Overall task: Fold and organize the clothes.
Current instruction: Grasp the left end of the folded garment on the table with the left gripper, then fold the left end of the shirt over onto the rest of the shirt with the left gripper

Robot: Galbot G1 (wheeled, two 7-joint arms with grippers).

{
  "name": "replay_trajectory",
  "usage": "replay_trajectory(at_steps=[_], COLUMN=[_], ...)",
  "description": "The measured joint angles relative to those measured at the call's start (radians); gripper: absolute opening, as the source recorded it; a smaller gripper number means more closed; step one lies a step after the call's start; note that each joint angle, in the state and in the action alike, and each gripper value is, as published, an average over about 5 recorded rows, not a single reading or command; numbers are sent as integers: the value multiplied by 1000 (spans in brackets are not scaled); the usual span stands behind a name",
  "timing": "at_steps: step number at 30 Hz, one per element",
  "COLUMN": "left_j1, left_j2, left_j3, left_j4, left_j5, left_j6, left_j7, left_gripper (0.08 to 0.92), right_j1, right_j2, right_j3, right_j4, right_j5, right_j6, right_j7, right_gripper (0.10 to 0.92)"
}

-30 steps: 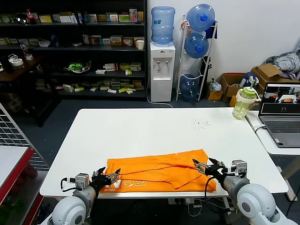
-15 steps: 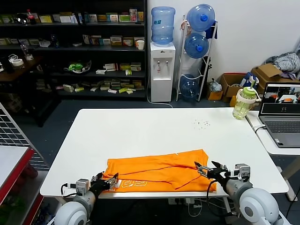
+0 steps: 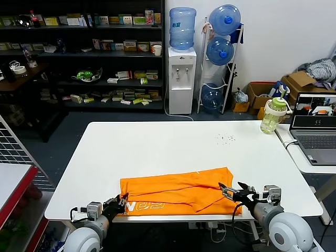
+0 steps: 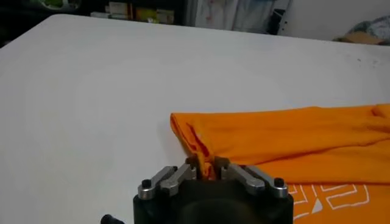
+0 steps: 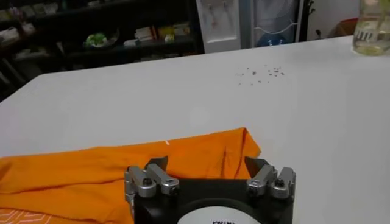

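The orange T-shirt [image 3: 178, 191] lies folded into a long band along the near edge of the white table [image 3: 157, 147], with white lettering [image 3: 144, 206] showing on its near left part. My left gripper [image 3: 119, 202] is at the shirt's near left corner; in the left wrist view it [image 4: 204, 165] is shut on a pinch of the orange cloth [image 4: 292, 140]. My right gripper [image 3: 232, 192] is at the shirt's near right corner. In the right wrist view it [image 5: 207, 163] is open, jaws wide apart over the cloth [image 5: 122, 170], holding nothing.
Small dark specks [image 3: 227, 138] lie on the far right of the table. A green bottle [image 3: 274, 115] stands on the table's far right corner and an open laptop [image 3: 315, 131] on a side table at the right. A red-edged wire rack [image 3: 16, 173] is at the left. Shelves and a water dispenser [image 3: 182, 79] stand behind.
Both grippers have drawn back a little toward the near table edge. The left gripper's fingers have come together on the shirt's left corner. The right gripper stays open.
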Motion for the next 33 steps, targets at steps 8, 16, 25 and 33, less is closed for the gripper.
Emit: replay_trajectory(at_steps=[8, 16, 25, 33], left_j1=[3, 3, 65, 122], left_j2=[10, 89, 257, 414], left_j3=[-17, -75, -231, -353], left_j4=[-19, -55, -40, 59], left_j5=[-11, -61, -136, -141], left_j6=[2, 18, 29, 24], left_j7=[-13, -22, -2, 30], left_gripper=[114, 114, 114, 114], right_j1=[14, 46, 94, 112], right_j2=[10, 23, 39, 49], right_j3=[-12, -33, -69, -92], right_j4=[-10, -23, -45, -59], right_j5=[-7, -21, -39, -59], right_j6=[6, 17, 32, 44], right_j7=[-2, -15, -32, -48], right_gripper=[823, 823, 823, 823])
